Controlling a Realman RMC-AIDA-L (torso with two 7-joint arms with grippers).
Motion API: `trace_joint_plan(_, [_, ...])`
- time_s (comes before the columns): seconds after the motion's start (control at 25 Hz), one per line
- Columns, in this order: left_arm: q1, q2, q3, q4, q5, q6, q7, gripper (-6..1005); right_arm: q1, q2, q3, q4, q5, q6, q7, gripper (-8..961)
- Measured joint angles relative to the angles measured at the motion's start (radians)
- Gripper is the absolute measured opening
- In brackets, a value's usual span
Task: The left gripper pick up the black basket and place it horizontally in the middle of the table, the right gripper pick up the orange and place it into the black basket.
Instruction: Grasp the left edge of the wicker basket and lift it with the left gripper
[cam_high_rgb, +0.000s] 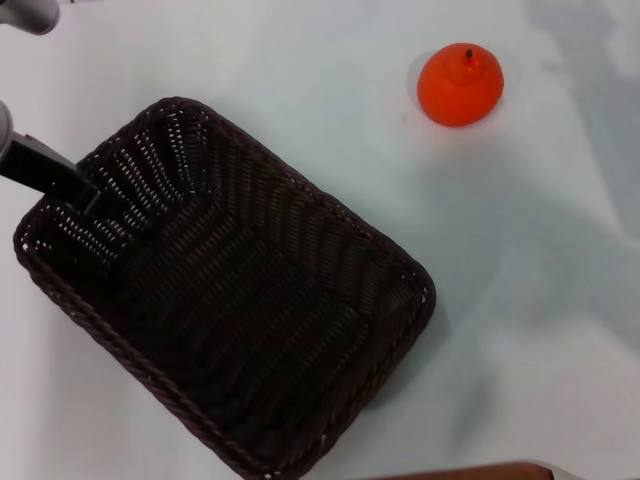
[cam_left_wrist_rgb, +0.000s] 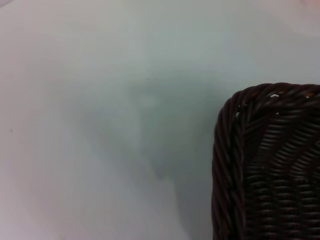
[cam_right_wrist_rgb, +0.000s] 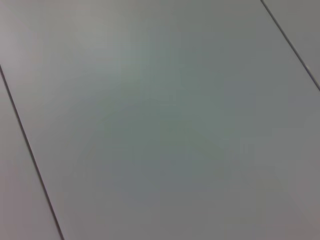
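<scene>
Head view: the left gripper (cam_high_rgb: 85, 197) reaches in from the left edge, its tip at the far-left wall of the black basket (cam_high_rgb: 225, 300); whether the jaws are clamped on the rim cannot be told. The basket lies skewed on the table (cam_high_rgb: 560, 330), empty. The orange (cam_high_rgb: 460, 84) sits well apart, toward the far right. Left wrist view: one basket corner (cam_left_wrist_rgb: 267, 165) over bare table. Right wrist view: plain pale surface only; right gripper not seen. Judgement: the basket step is in hand; next, square it horizontally mid-table, then let go.
</scene>
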Motion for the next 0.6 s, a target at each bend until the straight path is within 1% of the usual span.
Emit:
trace_joint_plan(0.2, [-0.005,-0.001,0.012,0.003,0.002,0.004,-0.023,369,0.004,0.001,0.008,0.000,0.005,0.033,0.000,550])
trace_joint_plan(0.44, [-0.023,-0.007,0.019,-0.001,-0.040,-0.019,-0.094,245,0.019,-0.001,0.014,-0.040,0.008,0.051,0.000,550])
trace_joint_plan(0.52, [-0.029,-0.008,0.019,-0.013,-0.063,-0.014,-0.149,204,0.026,-0.003,0.021,-0.050,0.009,0.053,0.001,550])
trace_joint_plan(0.6, [-0.044,-0.004,0.014,-0.014,-0.070,-0.003,-0.230,204,0.034,-0.004,0.031,-0.061,0.010,0.052,0.003,550])
